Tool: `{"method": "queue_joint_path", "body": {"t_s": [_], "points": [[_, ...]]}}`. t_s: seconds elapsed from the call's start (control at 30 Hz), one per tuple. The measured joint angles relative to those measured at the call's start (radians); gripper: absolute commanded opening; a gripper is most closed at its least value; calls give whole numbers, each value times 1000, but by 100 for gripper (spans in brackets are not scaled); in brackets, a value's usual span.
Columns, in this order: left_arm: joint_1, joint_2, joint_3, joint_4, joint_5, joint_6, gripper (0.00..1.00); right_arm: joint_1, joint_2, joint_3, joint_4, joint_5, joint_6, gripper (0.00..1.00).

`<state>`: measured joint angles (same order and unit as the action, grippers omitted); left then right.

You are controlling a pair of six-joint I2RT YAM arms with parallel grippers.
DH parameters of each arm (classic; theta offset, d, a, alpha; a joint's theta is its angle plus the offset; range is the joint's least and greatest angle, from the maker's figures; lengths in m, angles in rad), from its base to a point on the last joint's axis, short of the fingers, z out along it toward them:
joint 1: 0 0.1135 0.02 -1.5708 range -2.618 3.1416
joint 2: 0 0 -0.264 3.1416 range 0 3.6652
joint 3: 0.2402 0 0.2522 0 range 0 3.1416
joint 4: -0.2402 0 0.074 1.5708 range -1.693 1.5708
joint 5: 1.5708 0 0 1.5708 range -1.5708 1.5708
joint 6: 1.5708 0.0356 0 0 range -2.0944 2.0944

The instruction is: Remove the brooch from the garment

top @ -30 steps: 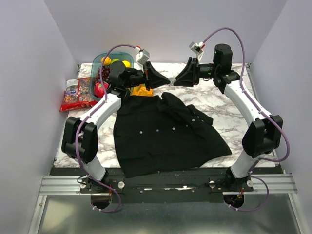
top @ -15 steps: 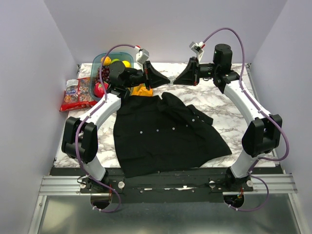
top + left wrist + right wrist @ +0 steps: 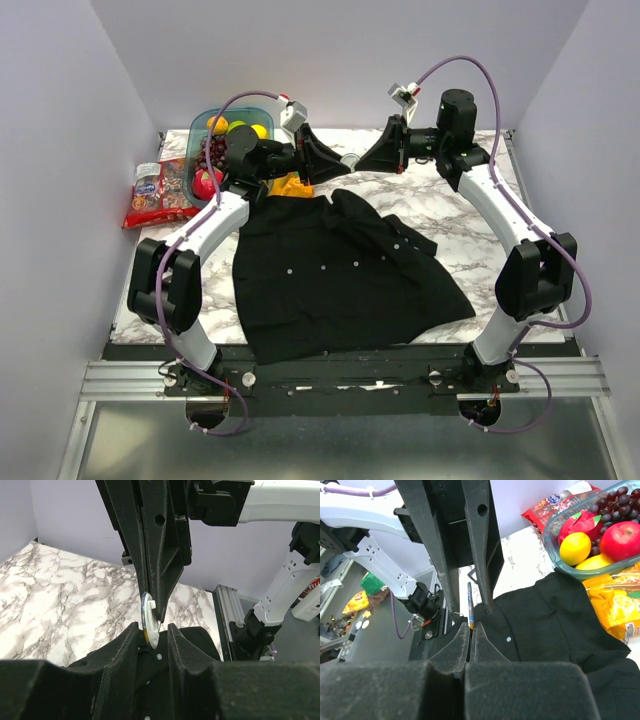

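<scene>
Brooch (image 3: 149,621) first: the little round disc is up in the air, off the garment (image 3: 330,270), between the two pincers over the far side of the worktop (image 3: 470,250). The right pincer (image 3: 470,628) is squeezed tight on the disc. The left pincer (image 3: 150,632) is spread apart, with one finger on each side of the disc, and I cannot tell if they touch it. The disc stands on its edge. It looks hard, flat and pale, with a yellowish rim and a small white stub on one face. The shirt is soft, black and crumpled, lying below. I think the right arm is the one to carry it away.
</scene>
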<state>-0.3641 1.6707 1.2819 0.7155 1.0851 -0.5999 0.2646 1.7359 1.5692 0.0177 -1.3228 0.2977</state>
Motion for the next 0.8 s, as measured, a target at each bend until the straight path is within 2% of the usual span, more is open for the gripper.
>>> {"method": "queue_joint_path", "body": {"t_s": [0.3,0.57,0.8], "points": [[-5,22,0,-7,-10,5,29,3,0,0,5,1,-18,0],[-5,34,0,-10,-15,-18,21,18,0,11,-98,31,-162,0],[-3,35,0,-27,-21,-29,13,19,0,18,-144,48,-226,0]]}}
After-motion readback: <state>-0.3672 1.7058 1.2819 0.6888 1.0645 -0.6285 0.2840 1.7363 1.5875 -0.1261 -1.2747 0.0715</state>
